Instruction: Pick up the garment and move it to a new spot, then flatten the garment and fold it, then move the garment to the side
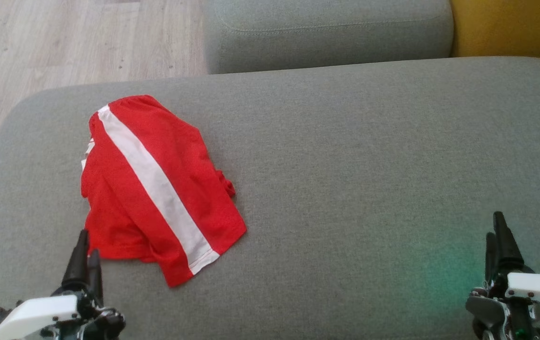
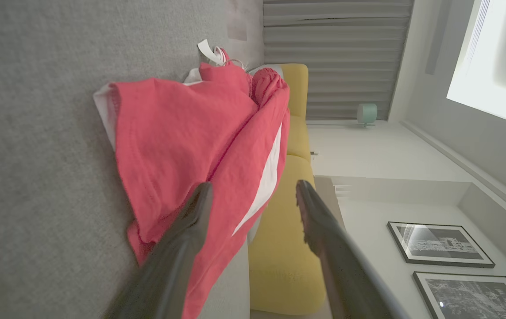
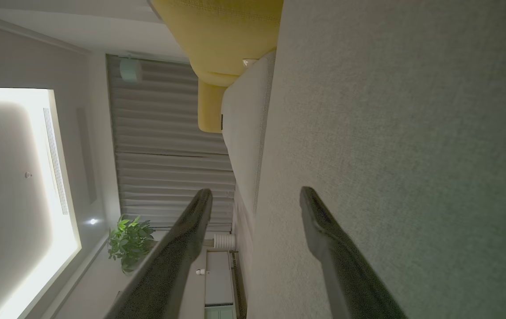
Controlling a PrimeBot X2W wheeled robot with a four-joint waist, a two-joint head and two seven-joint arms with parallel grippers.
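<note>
garment (image 1: pixel 156 189): bunched on sofa (image 1: pixel 355 160) | left end effector (image 1: pixel 88 243): spread | right end effector (image 1: pixel 494 225): spread

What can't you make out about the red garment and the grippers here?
Head view: the garment lies folded over itself, hiding its underside and its type.
Head view: the white tag at its left edge is too small to read.
Left wrist view: a finger of the left gripper covers the garment's near hem.
Head view: the bottom edge cuts off the right gripper at its body.
</note>
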